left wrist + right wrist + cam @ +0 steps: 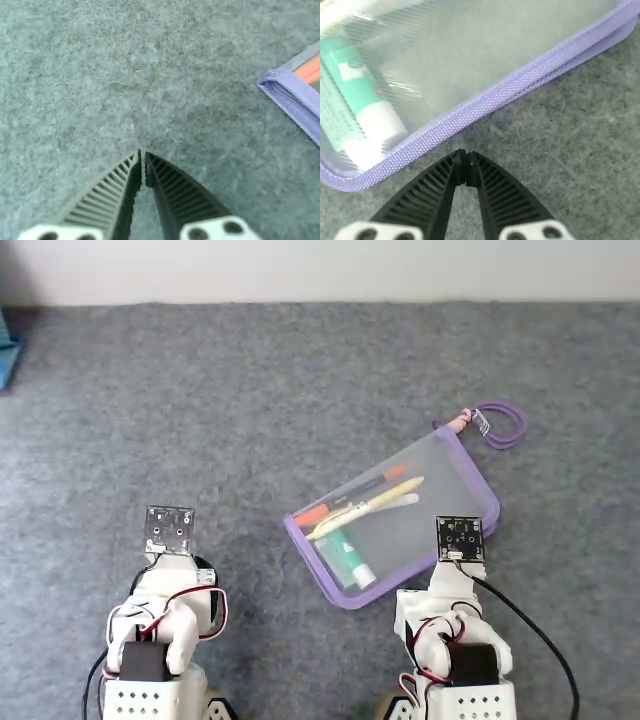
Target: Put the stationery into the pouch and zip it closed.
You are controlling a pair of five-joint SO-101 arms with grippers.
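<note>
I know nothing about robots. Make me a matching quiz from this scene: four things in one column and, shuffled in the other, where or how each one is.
Things
1. pouch
2. teal tube
3. left gripper
4. right gripper

Places or states
A. shut, over bare carpet
B. inside the pouch
C. shut, tips right beside the pouch's border
D. lying flat on the carpet, purple-trimmed and see-through

Pairs: 1-D, 2-B, 3-A, 4-C
</note>
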